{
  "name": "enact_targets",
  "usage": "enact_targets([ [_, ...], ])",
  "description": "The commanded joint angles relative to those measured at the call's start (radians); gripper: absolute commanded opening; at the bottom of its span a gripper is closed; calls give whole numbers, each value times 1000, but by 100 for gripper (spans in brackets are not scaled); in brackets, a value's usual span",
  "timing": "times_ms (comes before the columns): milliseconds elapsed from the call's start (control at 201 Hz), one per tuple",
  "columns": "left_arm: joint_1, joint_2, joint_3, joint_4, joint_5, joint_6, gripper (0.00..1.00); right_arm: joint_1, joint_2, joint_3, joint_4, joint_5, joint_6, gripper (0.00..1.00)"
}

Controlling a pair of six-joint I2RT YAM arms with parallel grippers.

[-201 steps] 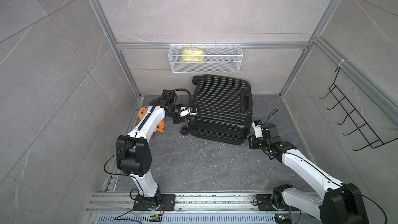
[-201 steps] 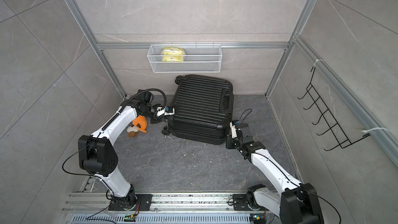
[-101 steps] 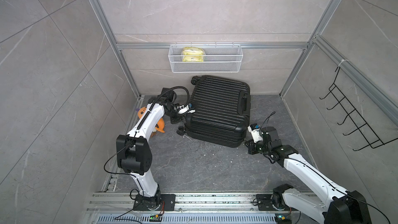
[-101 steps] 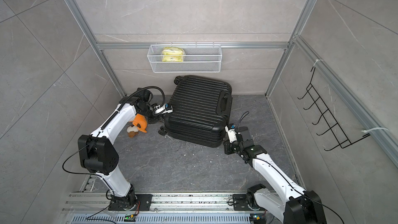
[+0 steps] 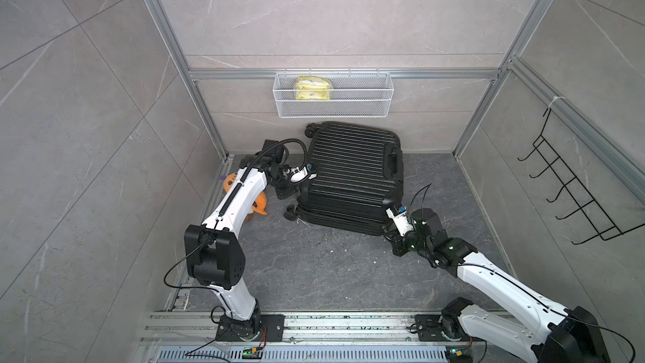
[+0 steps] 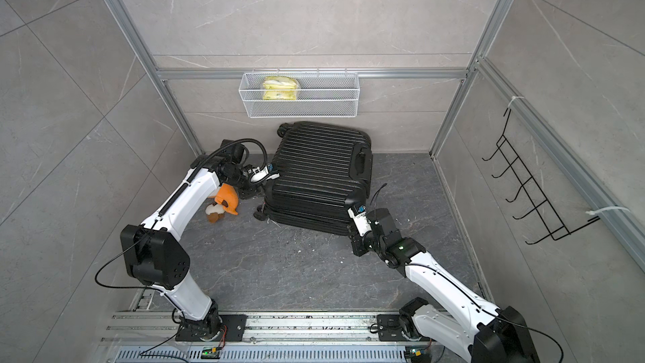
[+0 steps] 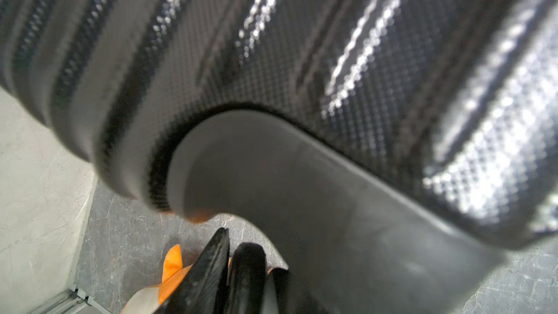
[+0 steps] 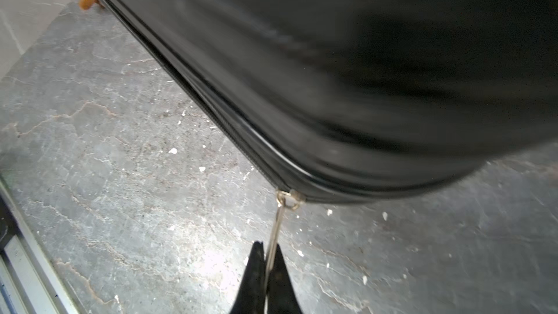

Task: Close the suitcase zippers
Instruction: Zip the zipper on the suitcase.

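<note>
Suitcase (image 5: 352, 176), black, ribbed and hard-shelled, lies flat on the grey marbled floor (image 5: 331, 267) by the back wall. Only the right wrist view shows its thin metal zipper pull (image 8: 275, 231), pinched by the right gripper (image 8: 265, 267) at the near corner. The left gripper (image 7: 232, 249) is at the wheel-end edge; its spread cannot be told.

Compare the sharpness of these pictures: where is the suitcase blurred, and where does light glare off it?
Left wrist view: the suitcase shell is blurred, with glare speckling its ribs. Right wrist view: shell smeared dark, zipper pull and floor sharp. Both top views: evenly lit, sharp.
</note>
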Motion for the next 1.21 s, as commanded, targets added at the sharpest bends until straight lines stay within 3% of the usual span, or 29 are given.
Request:
enact_targets([
  [0,44,-18,43,354,-231,-682,0,88,-27,52,38,-299,-49,0],
  [145,-21,-71,-18,361,-239,-791,0,131,5,50,118,-209,-3,0],
  [314,-151,-173,-161,440,-326,-944,0,199,64,89,166,-121,23,0],
  [523,-284,-231,-245,449,-327,-1317,0,293,160,115,282,-54,78,0],
  [648,-384,-215,-265,483,-350,-1470,0,384,235,125,412,-32,109,0],
  [807,-442,-166,-249,534,-347,-1567,0,494,332,162,529,-23,133,0],
  [912,-457,-134,-228,555,-331,-1564,0,550,379,182,573,15,143,0],
  [1126,-457,-150,-218,513,-328,-1516,0,563,338,170,459,273,151,0],
  [1161,-457,-158,-215,505,-327,-1503,11,563,321,164,428,330,150,4],
  [1206,-458,-172,-212,487,-326,-1481,29,563,292,154,386,414,159,19],
])
